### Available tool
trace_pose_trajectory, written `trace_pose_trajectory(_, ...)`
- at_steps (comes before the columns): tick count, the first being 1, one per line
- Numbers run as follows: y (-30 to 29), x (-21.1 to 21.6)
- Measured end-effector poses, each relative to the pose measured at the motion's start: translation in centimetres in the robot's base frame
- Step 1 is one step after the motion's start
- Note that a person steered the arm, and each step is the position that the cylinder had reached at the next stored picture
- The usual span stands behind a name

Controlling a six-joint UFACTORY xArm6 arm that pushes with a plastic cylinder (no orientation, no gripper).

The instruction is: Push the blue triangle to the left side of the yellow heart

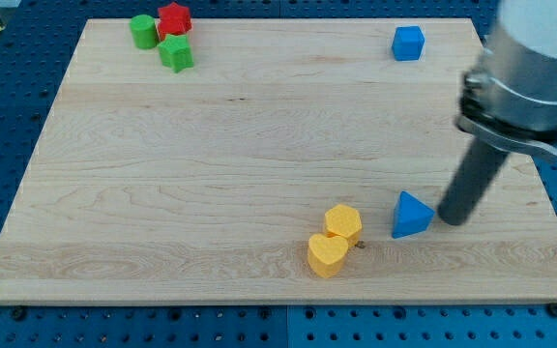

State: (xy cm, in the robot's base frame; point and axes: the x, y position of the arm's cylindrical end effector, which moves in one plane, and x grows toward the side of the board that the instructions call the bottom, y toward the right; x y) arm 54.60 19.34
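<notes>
The blue triangle point(411, 215) lies on the wooden board at the lower right. The yellow heart point(328, 254) lies to its lower left, touching a yellow hexagon point(343, 221) just above it. The hexagon sits between the heart and the triangle. My tip point(450, 219) rests on the board just right of the blue triangle, very close to its right edge or touching it.
A blue cube point(408, 43) sits near the board's top right. A red star point(174, 17), a green cylinder point(144, 31) and a green star-like block point(176, 53) cluster at the top left. The wooden board point(211, 174) lies on a blue perforated table.
</notes>
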Motion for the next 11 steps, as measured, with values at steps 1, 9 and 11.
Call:
trace_pose_trajectory(1, -0.6, 1.6)
trace_pose_trajectory(9, -4.9, -3.5)
trace_pose_trajectory(11, -7.2, -6.1)
